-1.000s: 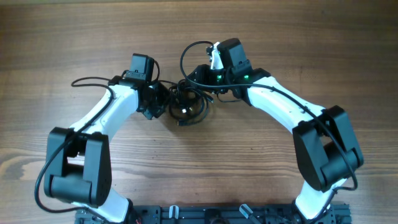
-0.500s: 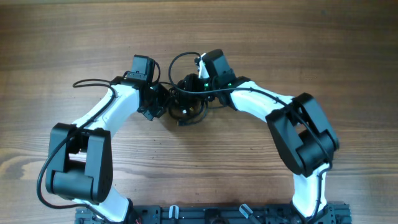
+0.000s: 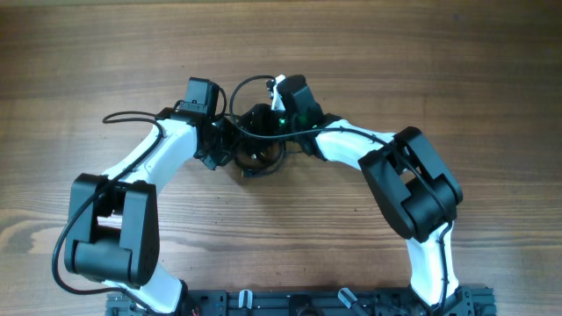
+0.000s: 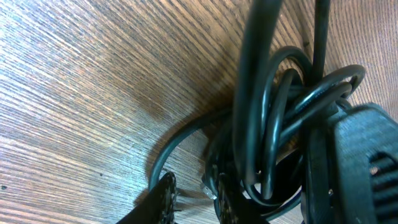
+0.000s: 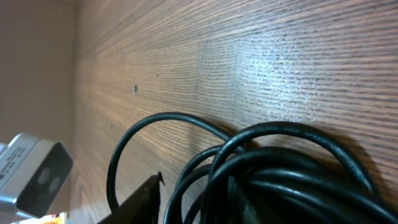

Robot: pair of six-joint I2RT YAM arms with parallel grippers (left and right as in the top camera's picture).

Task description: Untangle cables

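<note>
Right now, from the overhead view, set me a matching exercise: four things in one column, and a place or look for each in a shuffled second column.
Column one:
1. cables
2. left gripper
3. right gripper
4. table

Column two:
A. brown wood grain
B. at the bundle's left edge in the picture
C. black, knotted together, centre
D. at the bundle's upper right in the picture

Pairs: 1-C, 2-B, 3-D, 4-A

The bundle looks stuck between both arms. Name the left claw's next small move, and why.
Probably close the left claw on the single strand curving by its fingertips and ease it outward. The cables sit in a tight knot of overlapping loops, and that strand lies apart from the rest.
</note>
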